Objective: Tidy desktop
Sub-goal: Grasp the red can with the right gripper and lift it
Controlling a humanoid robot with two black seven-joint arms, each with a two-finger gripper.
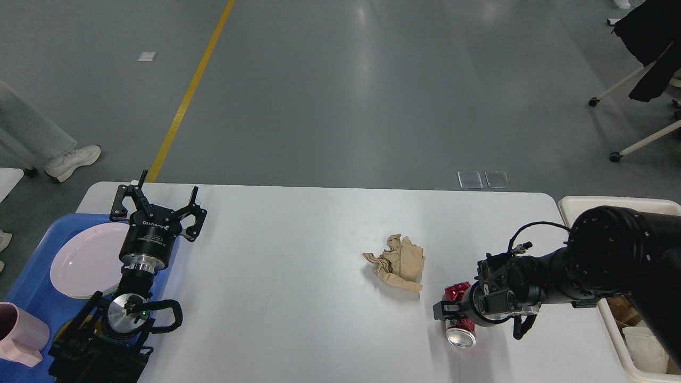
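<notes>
The white desktop (pixel 287 250) carries a crumpled brown paper (pixel 399 261) right of centre and a crushed red can (pixel 461 322) lying on its side near the front right. My right gripper (pixel 479 319) hangs low over the can. It is open, with one finger left of the can and the other to its right. My left gripper (pixel 158 201) is open and holds nothing, above the table's left side next to the tray.
A blue tray (pixel 32 282) at the left edge holds a white plate (pixel 85 260) and a pink cup (pixel 18 335). A cream bin (pixel 612 204) with trash stands off the table's right end. A person's leg (pixel 37 138) is at far left.
</notes>
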